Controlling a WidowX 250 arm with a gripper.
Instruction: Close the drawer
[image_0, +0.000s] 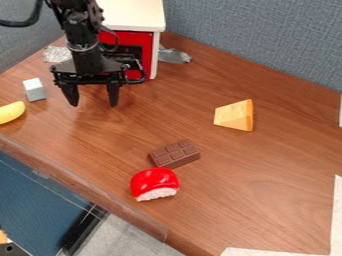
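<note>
The gripper (93, 97) hangs at the upper left, low over the wooden table, with its two fingers wide apart and nothing between them. Behind it stands a small cabinet with a white top (135, 15) and a red front (145, 39). The front has a dark, window-like area, partly covered by the arm and gripper. Between the fingers and the red front there is a gap in the view. Whether the drawer is pulled out or pushed in cannot be told, as the arm hides much of the front.
A pale grey block (35, 90) and a yellow toy banana (11, 112) lie left of the gripper. Further right are a chocolate bar (175, 154), a red and white toy (155, 184) and a cheese wedge (235, 115). Silvery pieces flank the cabinet; grey partitions (260, 40) stand behind.
</note>
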